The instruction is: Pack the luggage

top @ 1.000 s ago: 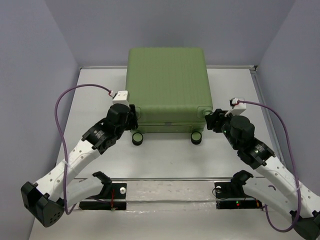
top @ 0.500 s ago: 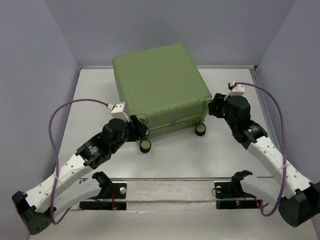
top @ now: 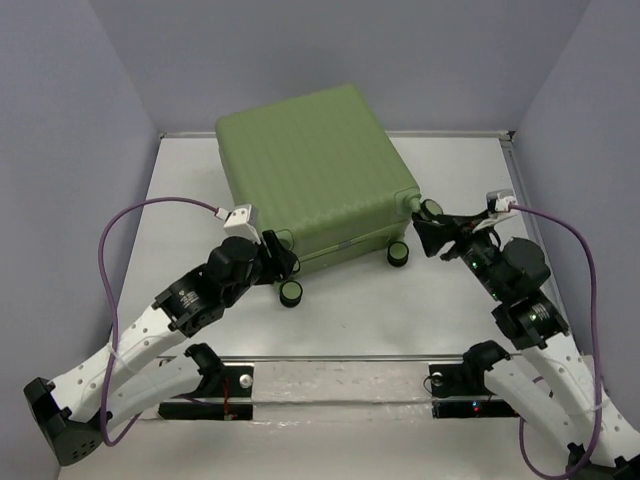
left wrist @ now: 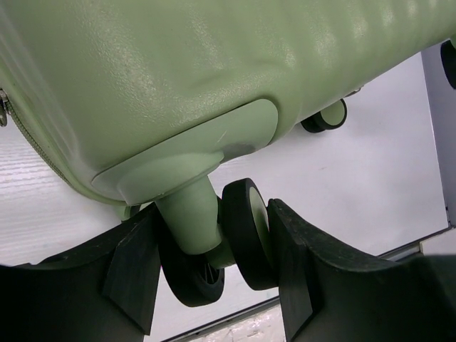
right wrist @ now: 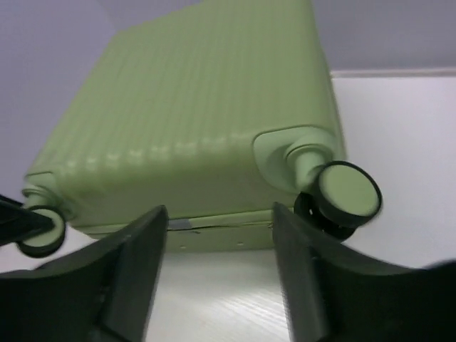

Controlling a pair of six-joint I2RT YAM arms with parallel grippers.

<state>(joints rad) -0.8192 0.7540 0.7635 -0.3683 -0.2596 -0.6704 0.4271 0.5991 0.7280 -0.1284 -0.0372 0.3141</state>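
The left pincer (left wrist: 210, 211) is closed on the near-left caster (left wrist: 244, 229) of the luggage. One finger lies against the outer face of each of its twin wheels, and the pale green stem stands between them. How firm that hold is cannot be read from the pictures. The right pincer (right wrist: 219, 210) stands open with nothing between its fingers. It hovers just beside the right caster (right wrist: 348, 191), apart from it, and faces the case's wheeled edge.

The luggage (top: 305, 165) lies flat and shut on the worktop (top: 350, 325), toward the back, with its ribbed shell upward. It sits skewed, so the wheeled edge faces the arms at an angle, the right end farther back than the left. The seam (right wrist: 214, 224) between the two shells runs closed along that edge.

Nothing can go in until the case is opened, so the step in hand looks like steering the case into place by its casters. To do that well, the left arm should draw its caster in a slow, level arc without lifting. A caster swivels on its stem and could twist out of a loose hold, so the grip belongs close to the stem. The right pincer should come in square to its own caster. It should close only once both wheels sit between its fingers, so that the arms guide the case together.
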